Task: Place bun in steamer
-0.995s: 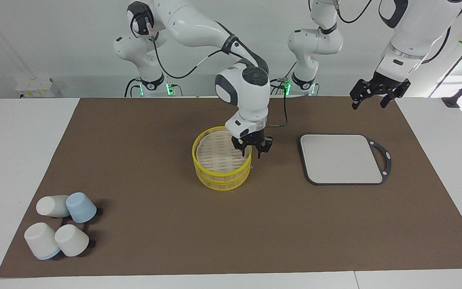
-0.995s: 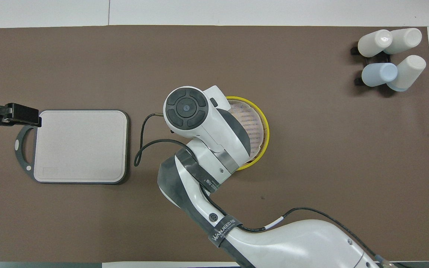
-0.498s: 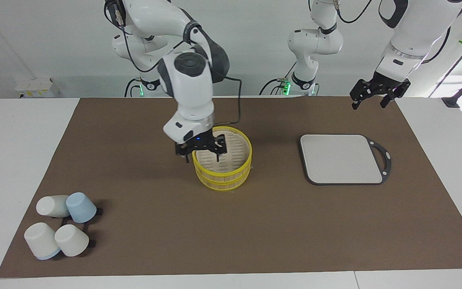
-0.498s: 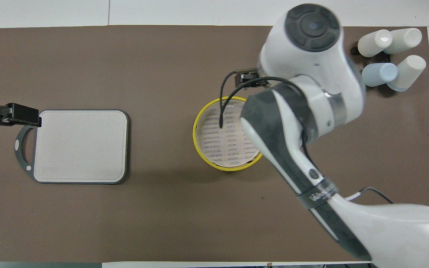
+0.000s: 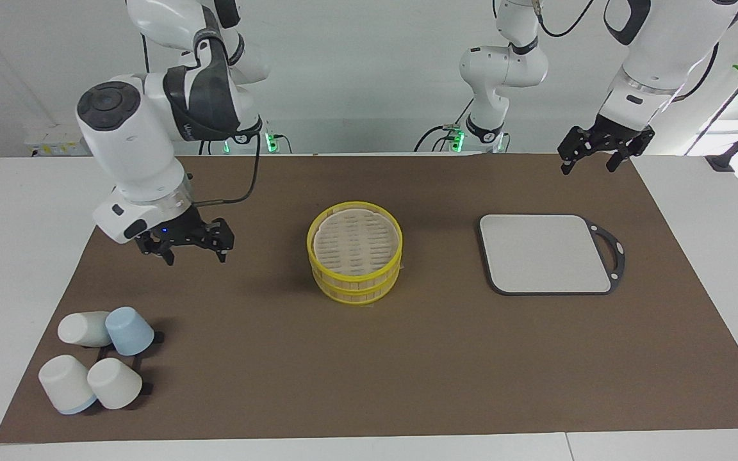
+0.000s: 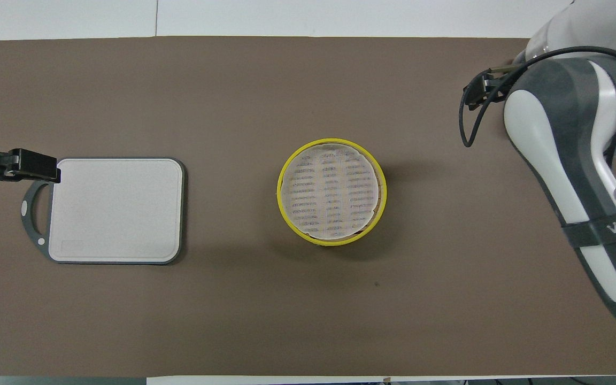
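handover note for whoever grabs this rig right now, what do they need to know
Right claw: open, empty, in the air over the mat between the steamer and the cups.
Left claw: open, empty, waiting over the mat's edge near the grey board.
Steamer: mid-mat, only its pale slatted surface shows on top.
Bun: not visible in either view.
Done: cannot confirm.
Left: locate the bun and check whether it is in the steamer.

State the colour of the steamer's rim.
Yellow. The steamer rim shows best in the overhead view.
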You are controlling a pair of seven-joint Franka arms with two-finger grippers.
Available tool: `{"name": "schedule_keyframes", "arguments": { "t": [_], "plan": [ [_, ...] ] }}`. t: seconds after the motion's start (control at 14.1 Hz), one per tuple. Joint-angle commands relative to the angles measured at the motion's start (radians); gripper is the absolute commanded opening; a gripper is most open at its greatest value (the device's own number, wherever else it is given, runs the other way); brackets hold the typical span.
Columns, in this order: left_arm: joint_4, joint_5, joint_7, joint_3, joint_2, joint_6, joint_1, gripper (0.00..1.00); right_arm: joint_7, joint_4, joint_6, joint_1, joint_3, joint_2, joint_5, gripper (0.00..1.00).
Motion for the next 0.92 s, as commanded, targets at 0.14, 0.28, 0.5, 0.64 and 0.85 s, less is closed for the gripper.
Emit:
{"name": "schedule_keyframes", "arguments": {
  "t": [0.14,0.28,0.5,0.64,0.85],
  "plan": [
    [-0.018,-0.014,0.008,0.0,-0.017,-0.018,0.002,1.0,-0.012,-0.23,0.003,-0.066,0.015,-0.181,0.013,1.0],
    [-0.018,-0.014,0.007,0.0,-0.017,-0.019,0.002,1.0,-0.014,-0.266,0.014,-0.074,0.017,-0.217,0.013,1.0],
    [-0.018,-0.014,0.007,0.0,-0.019,-0.018,0.002,1.0,-0.021,-0.348,0.02,-0.084,0.017,-0.295,0.013,1.0],
    [-0.018,-0.014,0.007,0.0,-0.017,-0.018,0.002,1.0,-0.026,-0.407,0.051,-0.087,0.017,-0.344,0.015,1.0],
    [-0.017,-0.014,0.007,0.0,-0.017,-0.018,0.0,1.0,-0.132,-0.352,0.057,-0.124,0.015,-0.311,0.016,1.0]
  ]
}}
